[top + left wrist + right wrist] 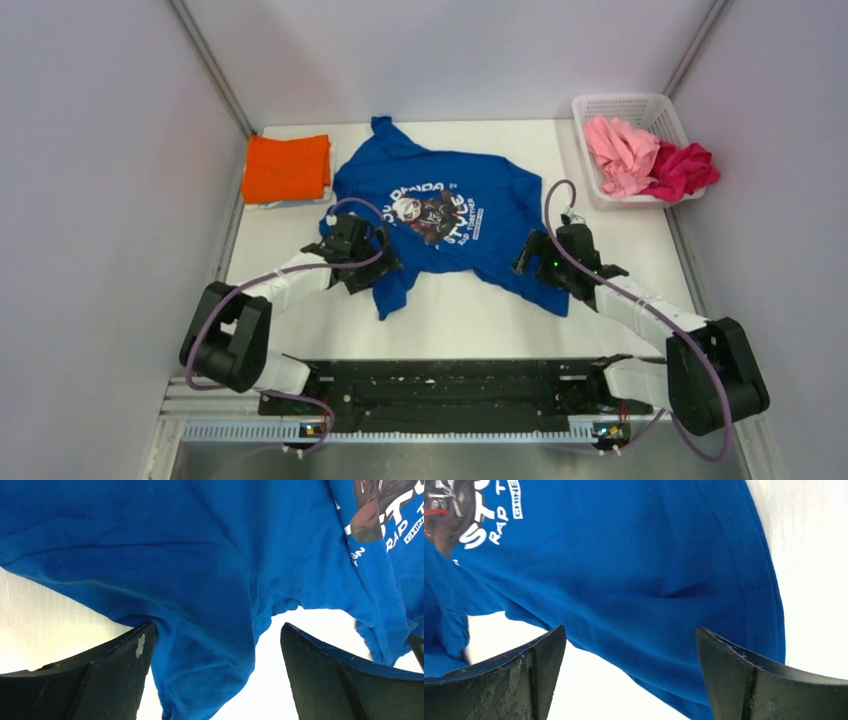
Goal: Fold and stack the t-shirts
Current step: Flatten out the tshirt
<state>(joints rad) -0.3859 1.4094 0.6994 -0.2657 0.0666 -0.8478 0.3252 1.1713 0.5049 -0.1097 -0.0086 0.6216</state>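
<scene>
Left gripper (pixel 216 627) and right gripper (pixel 631 630) gape astride the bunched royal-blue printed cloth t-shirt (pixel 480 200) (closing might pinch one layer only)

The white bench (pixel 470 315) carries 3 things directly. A royal blue t-shirt (pixel 500 190) lies spread across its middle with the print facing up. The near edge of the shirt is rumpled, and 1 sleeve reaches toward the far edge. A folded orange t-shirt (pixel 286 168) sits near the far left corner, just beside the blue t-shirt. A white lattice basket (pixel 625 102) stands at the far right corner, apart from the blue cloth.
</scene>
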